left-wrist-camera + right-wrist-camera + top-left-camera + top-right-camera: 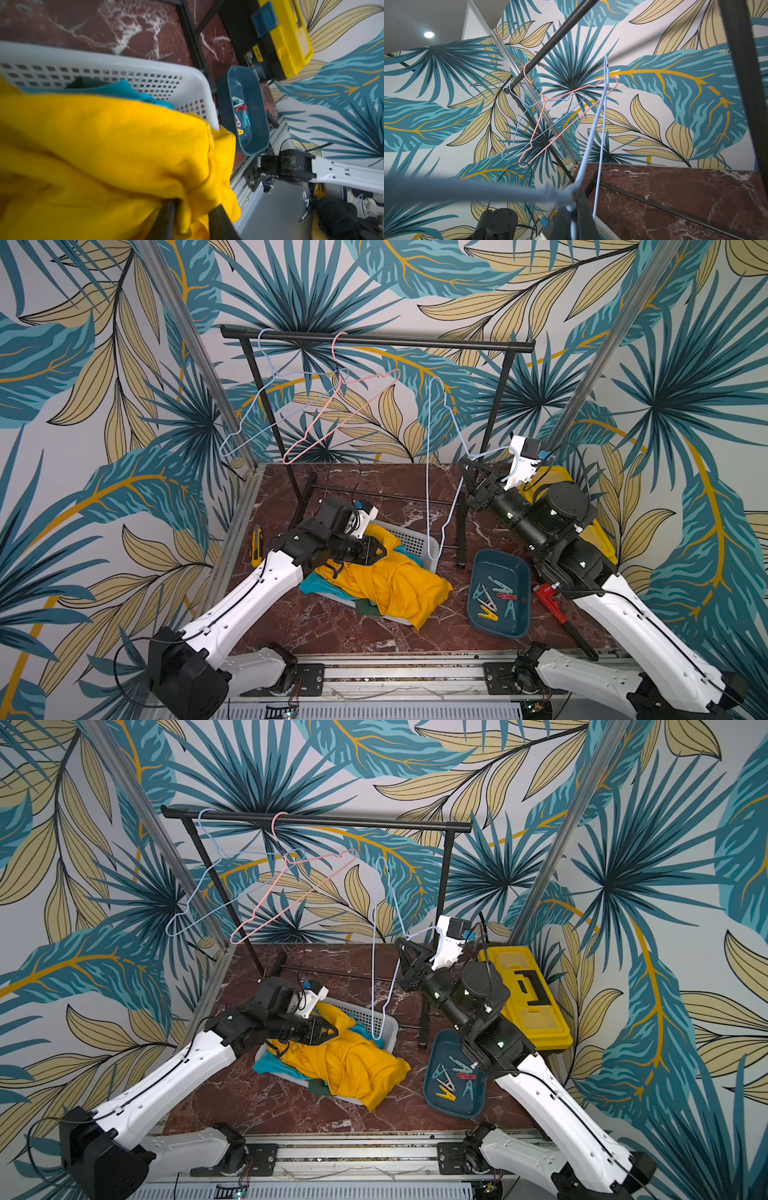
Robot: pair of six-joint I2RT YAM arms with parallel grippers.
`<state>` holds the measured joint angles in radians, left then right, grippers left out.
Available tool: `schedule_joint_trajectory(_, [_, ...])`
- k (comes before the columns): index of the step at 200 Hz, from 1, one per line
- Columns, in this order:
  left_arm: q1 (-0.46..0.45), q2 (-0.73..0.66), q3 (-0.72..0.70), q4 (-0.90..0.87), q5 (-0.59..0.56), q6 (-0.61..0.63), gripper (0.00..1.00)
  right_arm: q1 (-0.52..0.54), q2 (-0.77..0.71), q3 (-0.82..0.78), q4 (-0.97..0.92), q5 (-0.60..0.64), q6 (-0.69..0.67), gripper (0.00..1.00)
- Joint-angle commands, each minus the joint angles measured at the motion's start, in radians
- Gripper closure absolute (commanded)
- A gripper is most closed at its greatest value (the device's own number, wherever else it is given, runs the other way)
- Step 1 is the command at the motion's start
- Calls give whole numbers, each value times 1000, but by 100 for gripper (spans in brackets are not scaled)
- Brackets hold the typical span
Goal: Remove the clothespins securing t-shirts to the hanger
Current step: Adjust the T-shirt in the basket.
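Left gripper (195,203): fingers (169,216) parted, with a fold of the yellow t-shirt (386,585) lying between them. The left wrist view is blurred there, so I cannot tell whether either finger still presses the cloth.

Right gripper (469,460): fingers (583,207) closed on the twisted neck of the held hanger (429,489), a pale blue wire one. It is bare and hangs tilted, its low corner at the far rim of the white basket (411,539).

T-shirts: all three are heaped in the basket, yellow on top, with the turquoise t-shirt (316,585) and dark green t-shirt (365,608) showing at the edges. The yellow cloth spills over the near rim onto the worktop (332,630).

Clothespins (496,597): loose in the teal tray (482,568), beside the basket but apart from it. None shows on any cloth.

Edges and room:
- The rack's upright post (461,531) stands between basket and tray.
- The rail (374,339) carries a second blue hanger (257,406) and a pink hanger (345,414), both bare and overlapping.
- A red pipe wrench (552,605) lies just beside the tray, and a yellow toolbox (536,1019) sits behind the right arm.
- A yellow utility knife (256,547) lies at the worktop's left edge.
- Bare marble shows in front of the basket.
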<state>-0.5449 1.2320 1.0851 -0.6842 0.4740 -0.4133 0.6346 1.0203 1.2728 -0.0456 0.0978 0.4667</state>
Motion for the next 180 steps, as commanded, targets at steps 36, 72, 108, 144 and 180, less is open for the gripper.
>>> schedule_joint_trajectory(36, [-101, 63, 180, -180, -76, 69, 0, -2, -120, -74, -119, 105, -31, 100])
schedule_joint_trajectory(72, [-213, 63, 278, -235, -124, 78, 0, -2, -192, -107, -161, 171, -39, 100])
schedule_joint_trajectory(108, [-352, 149, 289, -346, -194, 128, 5, -2, -224, -120, -221, 188, -46, 100])
schedule_joint_trajectory(144, [-409, 266, 307, -428, -292, 157, 8, -1, -240, -135, -229, 196, -38, 100])
schedule_joint_trajectory(180, [-435, 321, 324, -439, -274, 162, 1, -2, -247, -133, -244, 201, -44, 100])
